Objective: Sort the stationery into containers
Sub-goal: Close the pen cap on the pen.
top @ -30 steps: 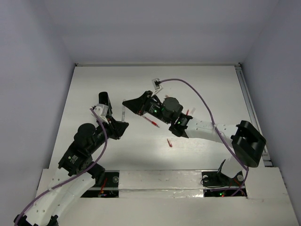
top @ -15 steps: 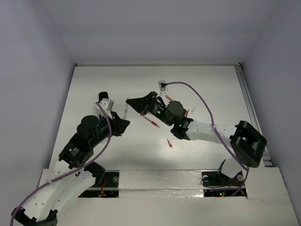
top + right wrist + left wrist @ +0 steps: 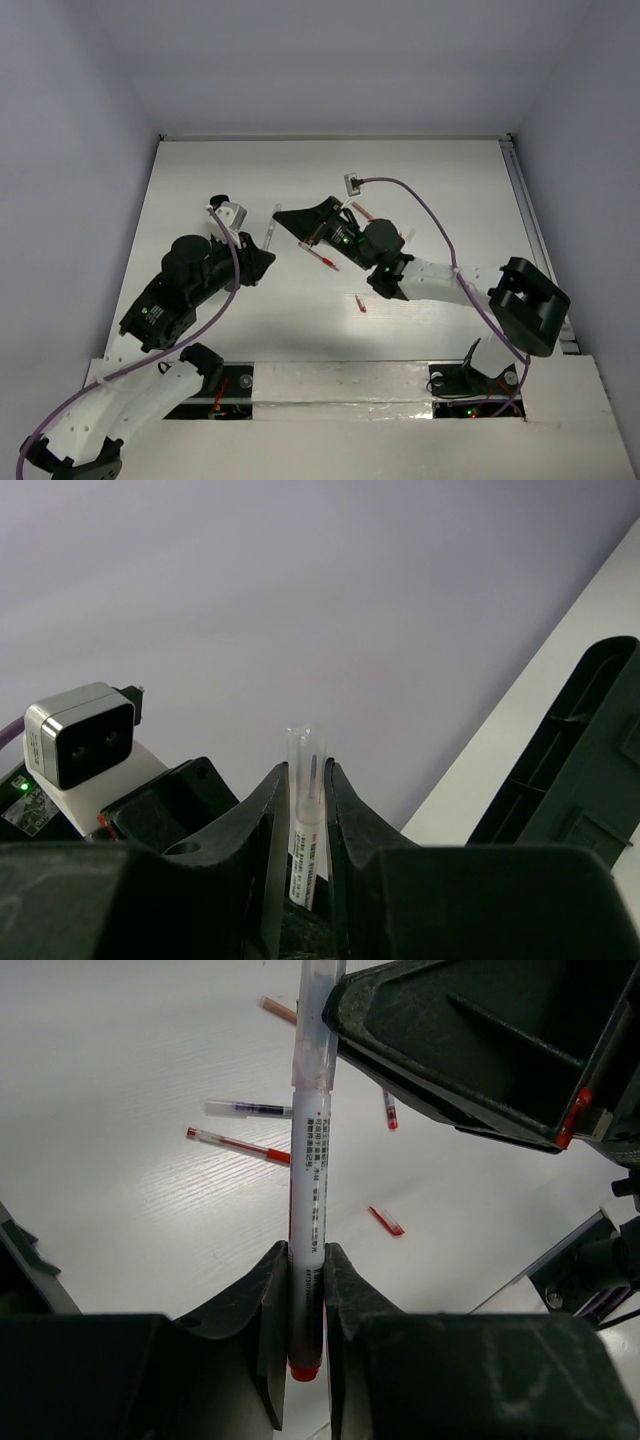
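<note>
**2 arms, 1 pen, tip to tip over mid-table**

From above, the left arm (image 3: 185, 285) and right arm (image 3: 430, 275) meet over the middle of the table (image 3: 450, 180), their black ends just beside each other. What each carries is hard to read from up there, but the wrist views show it.

In the left wrist view, the left gripper (image 3: 304, 1260) is pinched narrow on a pen (image 3: 312, 1160). It has a white barrel with small print, its red end sits down at the finger roots, and its clear cap reaches well past the tips. In the right wrist view, the right gripper (image 3: 305, 775) is clamped on the cap end of the same pen (image 3: 305, 820). Its clear cap is about level with the fingertips, and the left wrist camera (image 3: 80, 740) shows beyond it.

Only the left wrist view shows a dark pen (image 3: 250, 1109) lying near a red pen (image 3: 240, 1146) on the table. A red piece (image 3: 360, 303) lies apart, nearer the bases.

The far half of the table is open, and so is the right side up to the rail (image 3: 525, 215). Walls (image 3: 300, 60) close the left, far and right edges.
</note>
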Robot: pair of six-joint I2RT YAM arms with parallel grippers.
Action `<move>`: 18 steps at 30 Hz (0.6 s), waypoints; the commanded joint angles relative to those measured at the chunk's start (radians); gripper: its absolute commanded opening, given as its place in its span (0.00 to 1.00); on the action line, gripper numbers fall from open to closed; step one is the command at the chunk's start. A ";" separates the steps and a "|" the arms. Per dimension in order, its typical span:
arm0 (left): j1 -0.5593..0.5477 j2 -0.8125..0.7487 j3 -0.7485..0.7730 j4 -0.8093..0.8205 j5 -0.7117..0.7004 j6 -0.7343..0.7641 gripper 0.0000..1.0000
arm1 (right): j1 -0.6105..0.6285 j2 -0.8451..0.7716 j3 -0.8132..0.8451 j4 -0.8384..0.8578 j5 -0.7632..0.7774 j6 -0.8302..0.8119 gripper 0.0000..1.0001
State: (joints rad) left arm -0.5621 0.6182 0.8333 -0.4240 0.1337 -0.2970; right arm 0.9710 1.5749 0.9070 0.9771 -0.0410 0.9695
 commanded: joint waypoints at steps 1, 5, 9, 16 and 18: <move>0.031 0.037 0.098 0.462 -0.164 -0.031 0.00 | 0.116 0.033 -0.045 -0.156 -0.365 0.011 0.00; 0.031 0.049 0.101 0.485 -0.167 -0.031 0.00 | 0.146 0.036 -0.025 -0.190 -0.359 -0.026 0.00; 0.031 0.049 0.133 0.478 -0.197 -0.005 0.00 | 0.155 0.022 -0.034 -0.204 -0.333 -0.055 0.00; 0.031 -0.014 0.098 0.441 -0.187 -0.013 0.00 | 0.155 -0.067 -0.094 -0.256 -0.215 -0.098 0.00; 0.031 -0.032 0.080 0.426 -0.190 -0.013 0.00 | 0.155 -0.108 -0.099 -0.285 -0.159 -0.120 0.00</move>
State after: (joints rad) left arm -0.5301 0.6167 0.9180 -0.0616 -0.0395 -0.2993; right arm 1.1389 1.5600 0.8070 0.7197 -0.2665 0.9035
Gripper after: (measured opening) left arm 0.109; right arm 0.010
